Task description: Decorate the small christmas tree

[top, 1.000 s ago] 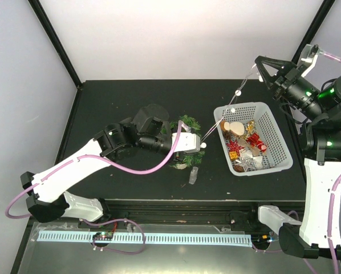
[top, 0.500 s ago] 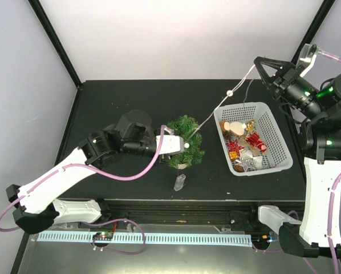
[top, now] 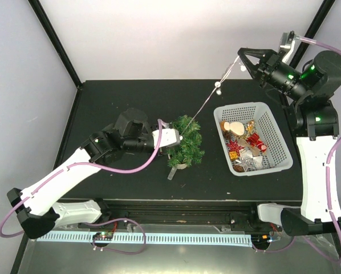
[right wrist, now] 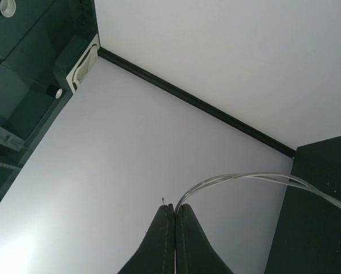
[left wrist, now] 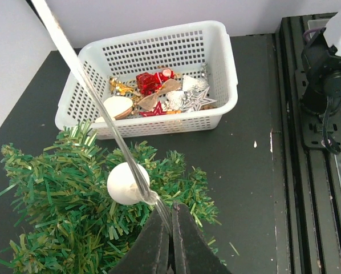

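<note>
The small christmas tree (top: 189,149) stands mid-table, bushy and dark green; in the left wrist view it (left wrist: 56,211) fills the lower left. A clear garland strand (top: 202,108) carrying white beads (top: 218,87) runs taut from the tree top up and to the right. My left gripper (top: 179,137) is at the tree's top, shut on the strand's lower end just past a white bead (left wrist: 124,183); its fingertips (left wrist: 170,214) are pressed together. My right gripper (top: 240,53) is raised high above the back of the table, shut on the strand's other end (right wrist: 244,178), with its tips (right wrist: 174,207) closed.
A white plastic basket (top: 242,105) with several ornaments, red bows, silver stars and wooden discs, stands right of the tree; in the left wrist view it (left wrist: 159,48) is behind the tree. A small clear piece (top: 171,173) hangs in front of the tree. Black frame posts rise at the back corners.
My right gripper has swung left and higher, carrying the strand and its bead leftward. The left gripper has pulled back left to the tree's top, uncovering the tree. The clear piece has shifted left.
</note>
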